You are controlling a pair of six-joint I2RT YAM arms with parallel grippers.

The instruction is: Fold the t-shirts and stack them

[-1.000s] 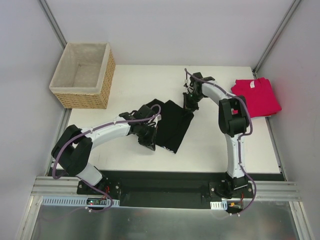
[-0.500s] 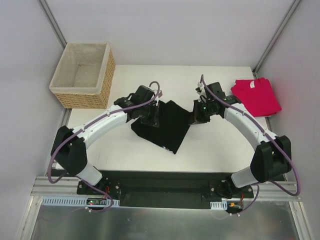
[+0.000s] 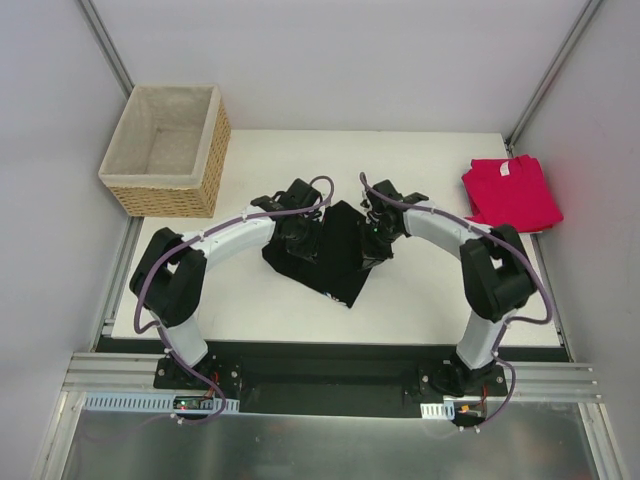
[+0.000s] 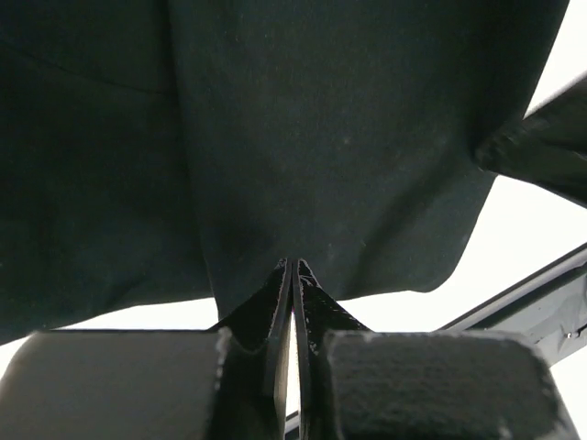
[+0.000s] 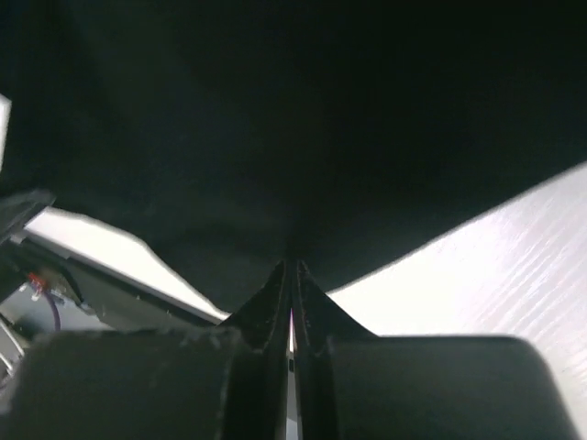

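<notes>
Mid-table, past a bare near strip of table (image 3: 420, 305), the black shirt (image 3: 338, 262) lies skewed, one corner pointing near. Left gripper (image 3: 300, 243) is shut and empty above it, right gripper (image 3: 371, 248) likewise above its right edge. Farther right, well apart, the red shirt (image 3: 512, 193) sits folded at the table's right edge.

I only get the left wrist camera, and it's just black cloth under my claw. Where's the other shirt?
Observer: The red t-shirt lies folded at the far right edge of the table, apart from the black one.
Operator: Is the other claw grabbing the black shirt?
Observer: No. The right claw is shut and empty above the opposite edge of the black t-shirt, facing yours across it.
Operator: Is anything in the basket?
Observer: The wicker basket sits at the far left corner, and I see only its pale lining inside.
</notes>
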